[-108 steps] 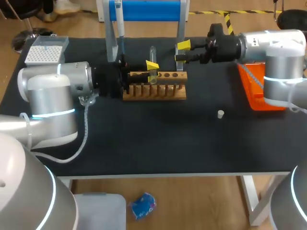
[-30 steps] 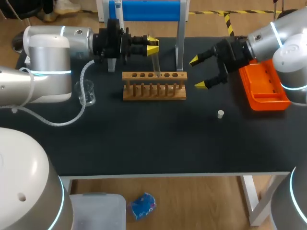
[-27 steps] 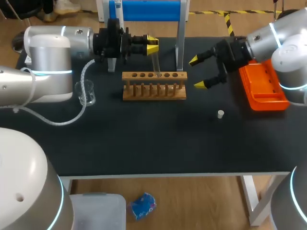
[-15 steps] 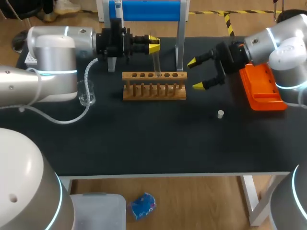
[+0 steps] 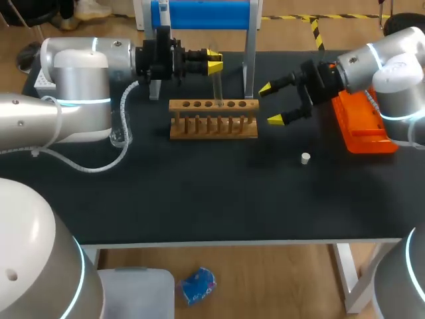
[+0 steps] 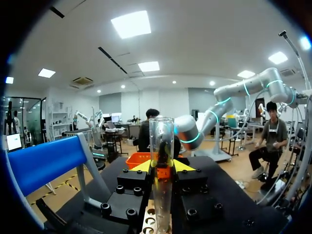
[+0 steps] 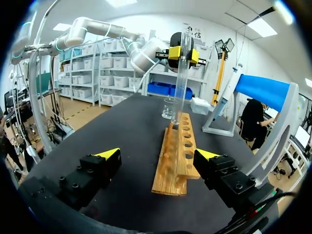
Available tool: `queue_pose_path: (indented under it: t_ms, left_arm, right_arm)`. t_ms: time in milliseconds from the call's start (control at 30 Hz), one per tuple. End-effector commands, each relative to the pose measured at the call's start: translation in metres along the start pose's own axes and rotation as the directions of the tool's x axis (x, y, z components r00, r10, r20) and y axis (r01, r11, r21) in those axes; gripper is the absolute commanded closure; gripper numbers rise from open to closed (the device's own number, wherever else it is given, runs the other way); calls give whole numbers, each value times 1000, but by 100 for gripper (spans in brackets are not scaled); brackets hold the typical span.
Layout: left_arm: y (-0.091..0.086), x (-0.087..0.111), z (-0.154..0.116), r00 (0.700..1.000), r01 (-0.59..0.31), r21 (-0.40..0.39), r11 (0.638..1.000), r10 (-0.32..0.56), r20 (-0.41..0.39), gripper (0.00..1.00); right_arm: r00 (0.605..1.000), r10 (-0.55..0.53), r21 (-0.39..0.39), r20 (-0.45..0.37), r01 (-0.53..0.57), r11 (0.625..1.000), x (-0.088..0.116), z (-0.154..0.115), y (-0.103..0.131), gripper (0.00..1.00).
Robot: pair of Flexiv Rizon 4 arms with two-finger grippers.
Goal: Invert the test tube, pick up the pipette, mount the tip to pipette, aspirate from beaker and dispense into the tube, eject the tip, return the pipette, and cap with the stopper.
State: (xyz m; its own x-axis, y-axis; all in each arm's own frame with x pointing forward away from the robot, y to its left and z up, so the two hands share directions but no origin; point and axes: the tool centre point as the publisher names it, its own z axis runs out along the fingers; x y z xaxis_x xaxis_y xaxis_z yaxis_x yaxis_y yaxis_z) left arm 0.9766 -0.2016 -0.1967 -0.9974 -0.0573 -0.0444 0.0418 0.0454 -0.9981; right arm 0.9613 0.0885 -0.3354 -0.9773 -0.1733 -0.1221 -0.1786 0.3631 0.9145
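Note:
My left gripper is shut on a clear test tube, held upright over the wooden rack. In the left wrist view the tube stands between the yellow tips of the left gripper with its open mouth up. Its lower end hangs in the air above the rack. My right gripper hangs open just right of the rack, nothing between its fingers. A small white stopper lies on the mat. The pipette hangs on the blue-topped stand.
An orange tray sits at the right, under my right arm. A glass beaker stands left of the rack, partly behind my left arm's cable. The tip box lies beyond the beaker in the right wrist view.
The tube has gone from leaning to nearly upright in my left gripper. My right gripper has come down and a little right, away from the rack, still open.

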Motion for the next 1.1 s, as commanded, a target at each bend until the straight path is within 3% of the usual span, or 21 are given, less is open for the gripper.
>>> queue_pose_path:
  t_ms: [33,1100]
  left_arm:
    - [1,-3,3,1000,-17,2,1000,17,12,100]
    - [23,-22,6,998,-60,-44,997,61,29,100]
  right_arm:
    - [1000,-1,-9,-19,1,1000,-5,0,-5,0]
    - [1000,-1,-9,-19,1,1000,-5,0,-5,0]
